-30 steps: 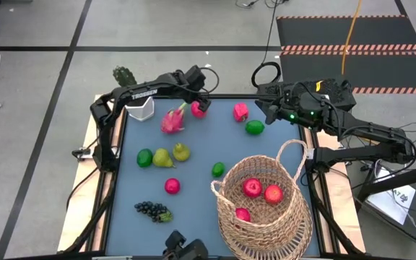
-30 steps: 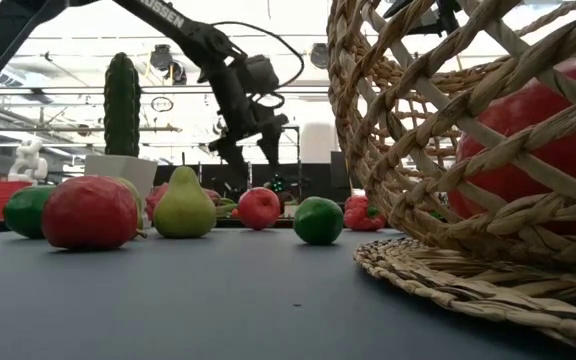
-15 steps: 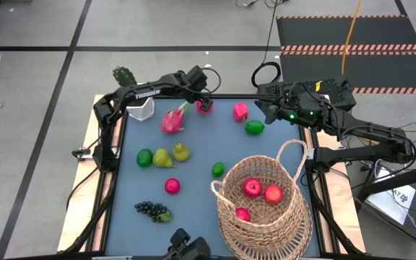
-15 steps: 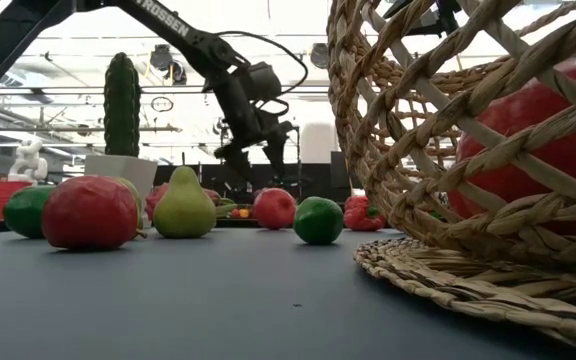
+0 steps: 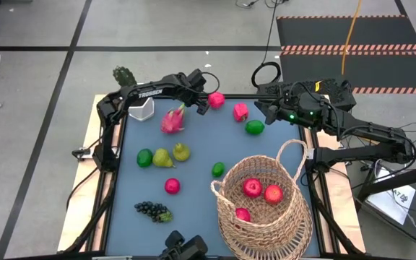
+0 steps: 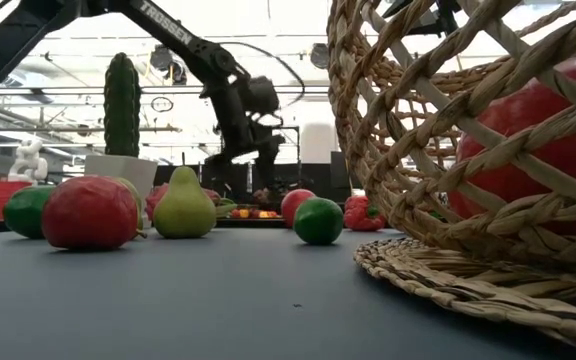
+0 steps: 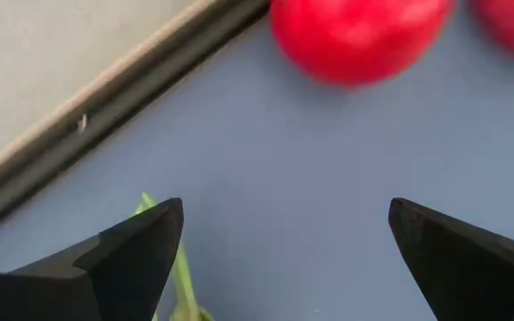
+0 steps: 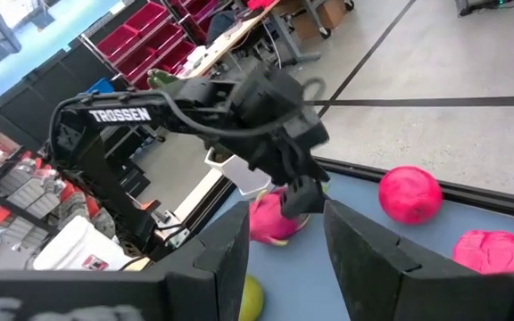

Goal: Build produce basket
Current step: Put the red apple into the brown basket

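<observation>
Left gripper (image 5: 202,105) jaws spread, apple (image 5: 216,100) beside

Bright even light, blurred wrist close-up

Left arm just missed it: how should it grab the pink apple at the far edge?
Probably from straight above, closing across the widest part of the pink apple. It is round, lies loose by the table's far rim, so a sideways push may roll it. The open left gripper is beside it.
</observation>
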